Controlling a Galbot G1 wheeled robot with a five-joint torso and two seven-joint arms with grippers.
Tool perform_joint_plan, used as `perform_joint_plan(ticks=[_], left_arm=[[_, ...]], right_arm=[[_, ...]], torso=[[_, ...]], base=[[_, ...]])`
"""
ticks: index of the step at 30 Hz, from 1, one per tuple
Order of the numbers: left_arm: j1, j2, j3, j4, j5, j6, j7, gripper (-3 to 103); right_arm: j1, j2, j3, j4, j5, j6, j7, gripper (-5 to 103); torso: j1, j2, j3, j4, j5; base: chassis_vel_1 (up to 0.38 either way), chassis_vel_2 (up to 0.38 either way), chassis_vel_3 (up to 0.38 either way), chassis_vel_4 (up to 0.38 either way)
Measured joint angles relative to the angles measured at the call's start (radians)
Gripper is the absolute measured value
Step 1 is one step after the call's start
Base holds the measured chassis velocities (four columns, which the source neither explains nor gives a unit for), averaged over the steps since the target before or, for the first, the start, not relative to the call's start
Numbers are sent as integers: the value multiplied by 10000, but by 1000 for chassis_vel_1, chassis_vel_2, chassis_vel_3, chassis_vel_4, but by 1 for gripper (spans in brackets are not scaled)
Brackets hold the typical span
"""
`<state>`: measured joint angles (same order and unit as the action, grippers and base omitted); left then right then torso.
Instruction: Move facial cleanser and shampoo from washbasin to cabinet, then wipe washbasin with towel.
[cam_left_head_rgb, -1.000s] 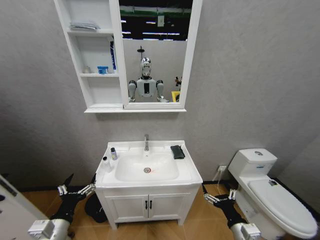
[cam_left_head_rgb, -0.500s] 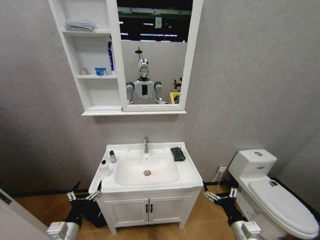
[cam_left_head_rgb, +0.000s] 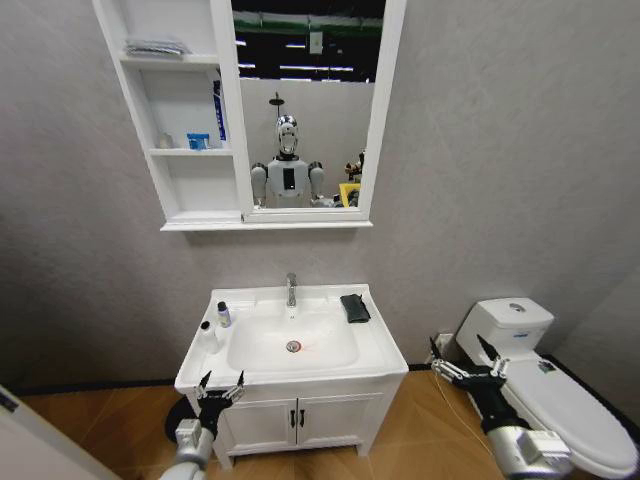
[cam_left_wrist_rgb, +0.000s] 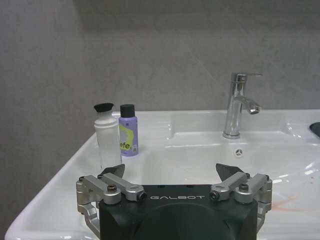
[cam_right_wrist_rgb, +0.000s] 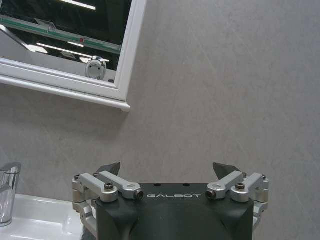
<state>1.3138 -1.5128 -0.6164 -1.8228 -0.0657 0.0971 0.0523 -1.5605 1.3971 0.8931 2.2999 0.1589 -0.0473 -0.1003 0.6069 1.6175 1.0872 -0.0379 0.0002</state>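
Our left gripper (cam_left_head_rgb: 221, 386) hovers at the front left corner of the washbasin (cam_left_head_rgb: 380, 352), its fingers (cam_left_wrist_rgb: 112, 170) spread wide and holding nothing. Just beyond them, on the basin's left rim, stand two small bottles side by side: a white bottle (cam_left_wrist_rgb: 106, 135) with a black cap and, slightly farther back, a purple bottle (cam_left_wrist_rgb: 128, 130) with a black cap and a yellow-green label. Our right gripper (cam_left_head_rgb: 470, 371) hangs low between the basin and the toilet (cam_left_head_rgb: 560, 400), fingers (cam_right_wrist_rgb: 109, 168) likewise open and empty. The dark folded towel (cam_left_head_rgb: 354, 307) lies on the basin's right rear surface, beside the chrome tap (cam_left_head_rgb: 292, 288). Above, on the wall, we see the white cabinet (cam_left_head_rgb: 240, 110) with its open shelves and mirror.
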Motion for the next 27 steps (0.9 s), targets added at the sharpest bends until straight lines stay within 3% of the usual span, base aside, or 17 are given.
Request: perform_joint_plan(ticks=[6,11,19,21,27], left_arm=[[-938,346,359,693,-268,188,-483,100],[-2288,717,615,1911,-470,346,-1243,100],[-2742,897,531,2263,-387,558,-1965,100],[-2914,900,524,2416,-325,628,-2475,100],[-3362,890,768,2816,-345,726,-2682,100]], right_arm=[[10,0,29,-223,50,90,33,100],[-144,116,205,-431,37,218,159,100],[-388,347,324,-652,24,464,219,100],[-366,380,343,-756,14,545,227,100],[-259,399,462,-813,53,558,260,100]], torso=[[0,0,0,-6,-1],[0,0,0,-7,-1],[-2,0,0,-5,-2],[-2,0,-1,-4,-1],[-2,0,-1,-5,-2]], base=[[0,0,0,0],[0,0,0,0],[0,0,0,0],[0,0,0,0],[0,0,0,0]])
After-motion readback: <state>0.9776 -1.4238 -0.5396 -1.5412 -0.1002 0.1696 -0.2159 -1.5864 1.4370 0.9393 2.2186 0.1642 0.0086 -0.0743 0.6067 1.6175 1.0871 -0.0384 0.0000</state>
